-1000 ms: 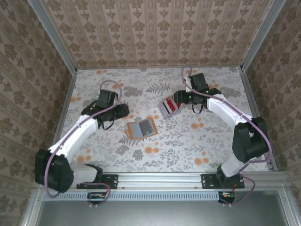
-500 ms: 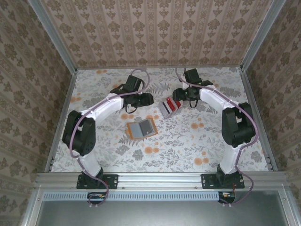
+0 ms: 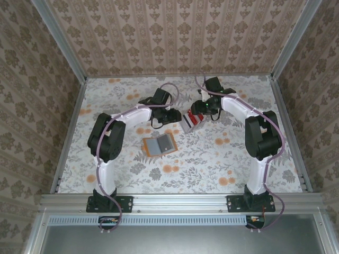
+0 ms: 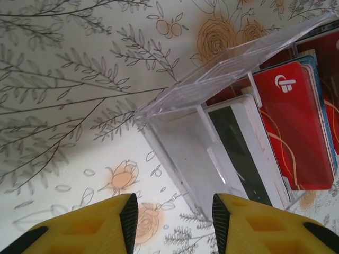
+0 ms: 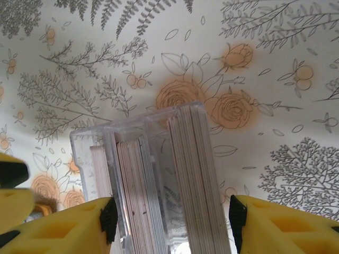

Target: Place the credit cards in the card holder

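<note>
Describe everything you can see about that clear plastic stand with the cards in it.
The clear plastic slotted stand rests on the floral tablecloth, toward the far middle. Its transparent walls and dividers form narrow slots. These hold red plastic cards and a whitish card with a dark stripe, packed side by side. The left gripper and right gripper flank it, jaws open; whether they touch it is unclear.

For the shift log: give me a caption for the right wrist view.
Right tool open, framing the clear stand packed with edge-on credit cards, on the floral table.
</note>
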